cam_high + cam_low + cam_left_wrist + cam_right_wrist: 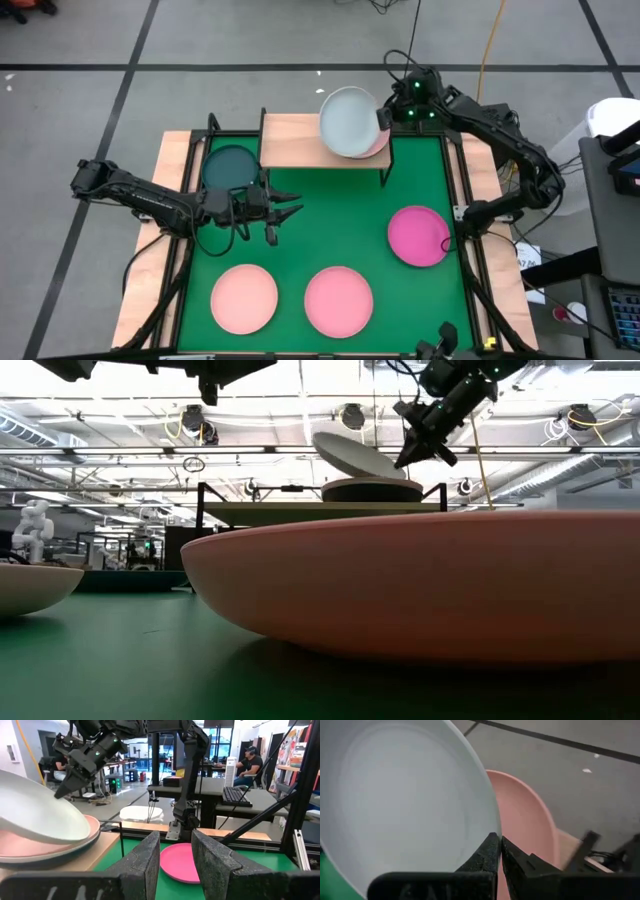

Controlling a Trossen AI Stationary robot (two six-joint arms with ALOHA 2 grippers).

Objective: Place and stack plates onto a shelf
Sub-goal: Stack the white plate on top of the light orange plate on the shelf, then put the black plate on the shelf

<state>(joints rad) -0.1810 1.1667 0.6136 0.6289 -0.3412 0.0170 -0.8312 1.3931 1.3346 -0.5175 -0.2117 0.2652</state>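
Observation:
The light-wood shelf stands at the mat's far edge. On its right half lies a light pink plate, which the left wrist view shows resting in a dark plate. My right gripper is shut on a pale white plate tilted over that stack. A dark teal plate lies beside the shelf's left end. A magenta plate and two pink plates rest flat on the green mat. My left gripper hovers open over the mat, near the teal plate. My right gripper pinches the white plate's rim between its two fingers, on the plate's right-hand far side, coming slanting down from the far right. The plate sits tilted over the pink plate, its ungripped side raised; whether it touches the stack I cannot tell.
The shelf's left half is bare wood. A green mat covers the table between black rails. The nearest pink plate fills the low view. A person sits at a desk in the room beyond.

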